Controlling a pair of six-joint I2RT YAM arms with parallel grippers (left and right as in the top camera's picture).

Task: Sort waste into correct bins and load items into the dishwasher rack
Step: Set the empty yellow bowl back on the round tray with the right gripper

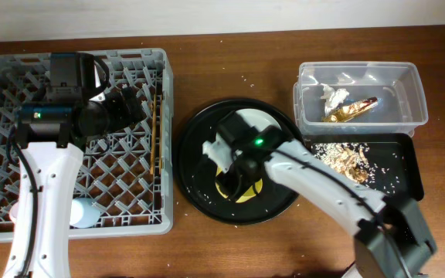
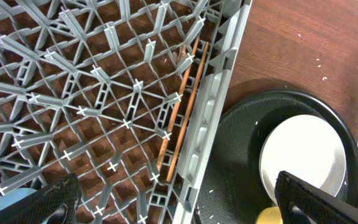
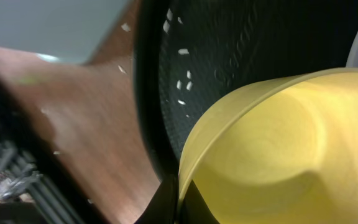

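The right gripper [image 3: 179,198] pinches the rim of the yellow bowl [image 3: 272,143], which is tilted over the round black tray [image 1: 194,181] next to the white plate [image 2: 303,155]. The left gripper [image 2: 188,198] is spread wide above the right side of the dishwasher rack [image 1: 122,224]. A blue cup [image 1: 86,212] lies inside the rack by its front wall. The tissue [image 1: 334,96] and wrapper [image 1: 355,108] lie in the clear tub [image 1: 416,85]. Food scraps [image 1: 344,158] lie in the black rectangular tray [image 1: 412,166].
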